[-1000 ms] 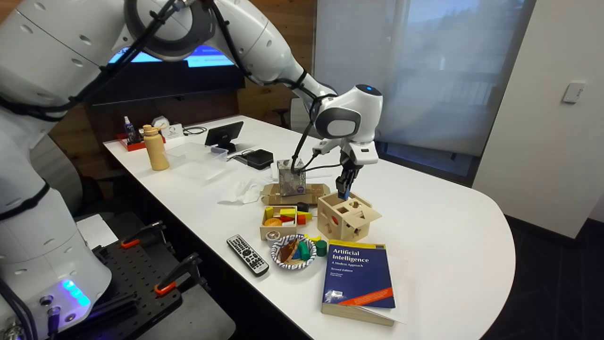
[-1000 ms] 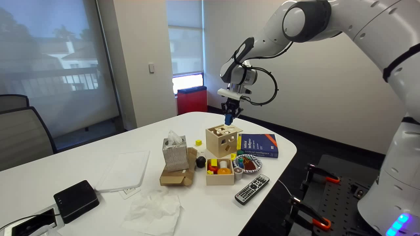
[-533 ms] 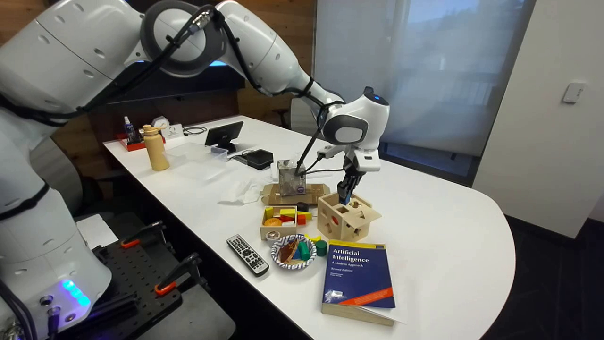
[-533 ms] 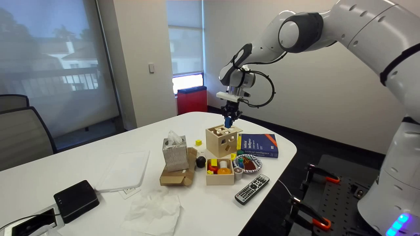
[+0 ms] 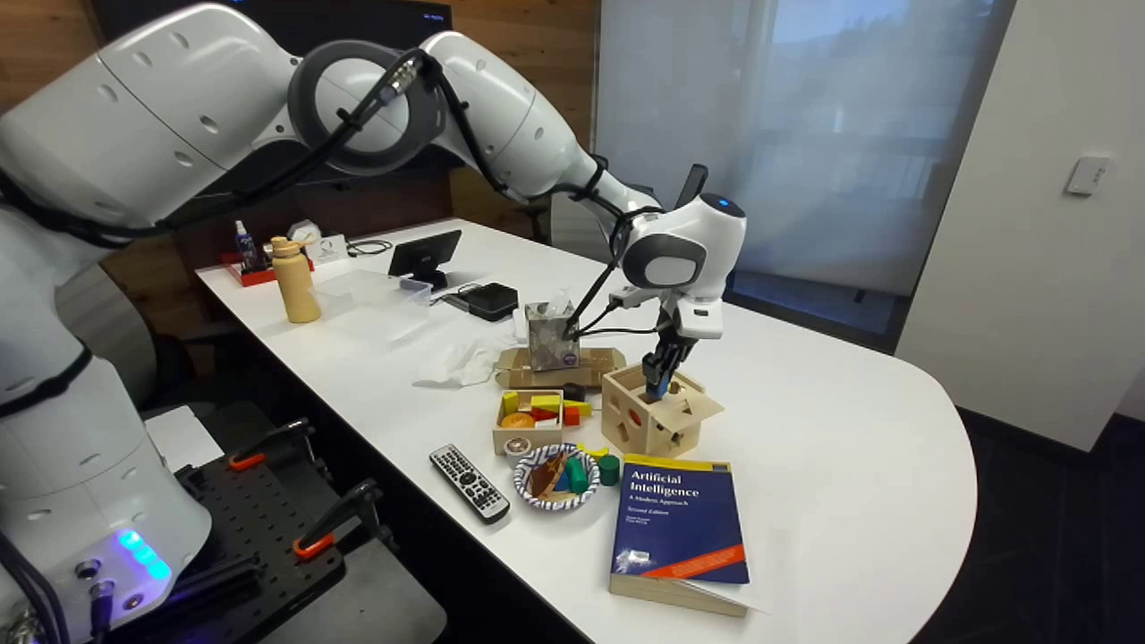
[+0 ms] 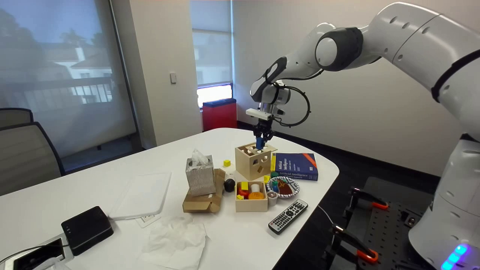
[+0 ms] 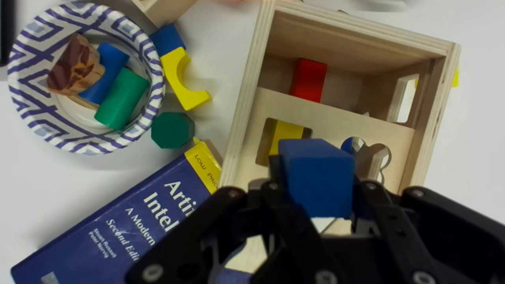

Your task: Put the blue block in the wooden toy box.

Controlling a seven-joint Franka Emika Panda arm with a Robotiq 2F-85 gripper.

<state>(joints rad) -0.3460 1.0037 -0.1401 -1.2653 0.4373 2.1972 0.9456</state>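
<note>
While the pincer (image 7: 316, 183) grips the blue block (image 6: 260, 143) from both sides, this block is over the wooden toy box (image 6: 243, 165), above its lid (image 7: 329, 122); whether they touch, I cannot tell. The long axis of the block is nearly upright, and its lower end points down. The toy box is of pale wood, with layered edges and cut-out holes. Its lid covers only a part: in the uncovered part lies a red block (image 7: 309, 79), and under a hole shows a yellow piece (image 7: 286, 136). Near the toy box stands a wooden tray (image 6: 251, 205), which contains an orange round piece (image 6: 256, 195), a white cylinder (image 6: 255, 188) and a yellow block (image 6: 244, 186). Between the toy box and a bowl (image 7: 29, 85) with angular pattern lie a yellow arch (image 7: 178, 85) and a green octagonal block (image 7: 173, 130). The bowl contains a brown mottled piece (image 7: 75, 67), a blue piece (image 7: 105, 71) and a green cylinder (image 7: 122, 98).
</note>
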